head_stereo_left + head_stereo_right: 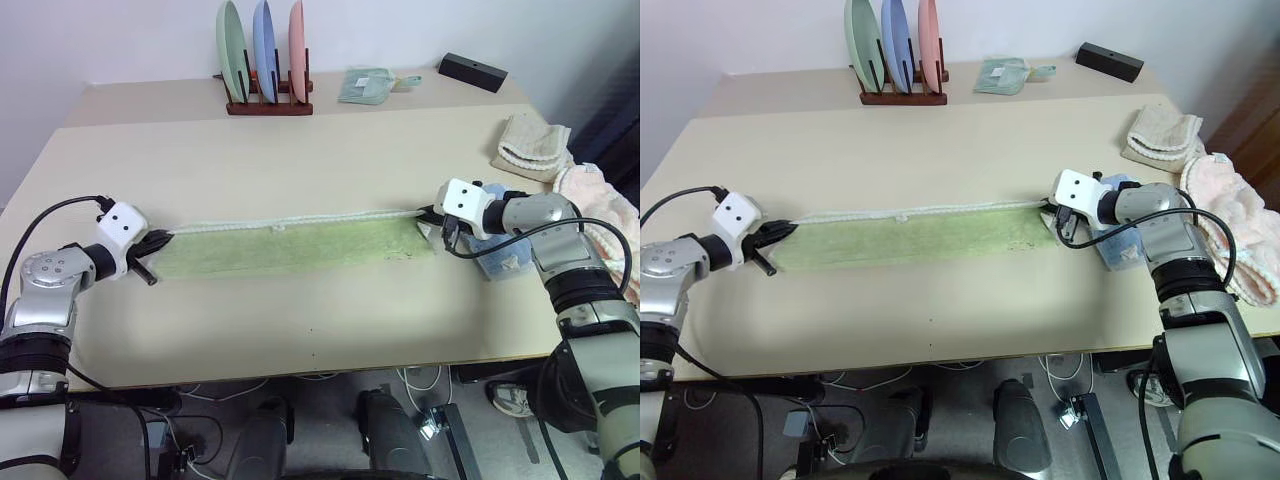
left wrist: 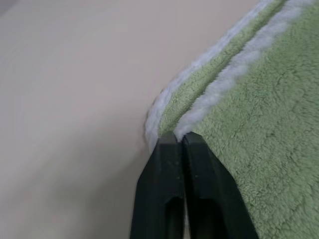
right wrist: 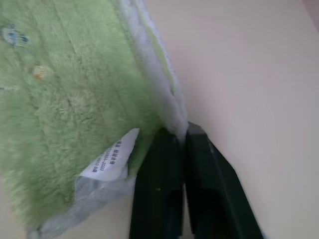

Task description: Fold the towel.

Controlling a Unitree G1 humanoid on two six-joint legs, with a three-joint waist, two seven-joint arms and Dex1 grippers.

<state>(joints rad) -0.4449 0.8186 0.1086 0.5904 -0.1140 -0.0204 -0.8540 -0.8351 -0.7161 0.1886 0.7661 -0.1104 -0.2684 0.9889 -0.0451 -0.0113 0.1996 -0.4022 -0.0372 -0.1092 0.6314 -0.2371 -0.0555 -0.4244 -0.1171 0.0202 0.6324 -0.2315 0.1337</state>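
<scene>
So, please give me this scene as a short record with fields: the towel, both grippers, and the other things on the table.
towel: light green towel, folded into a long strip, flat on the table
left gripper: shut on the towel's left end
right gripper: shut on the towel's right end
behind: plate rack with three upright plates
right side: beige towel, pink towel
</scene>
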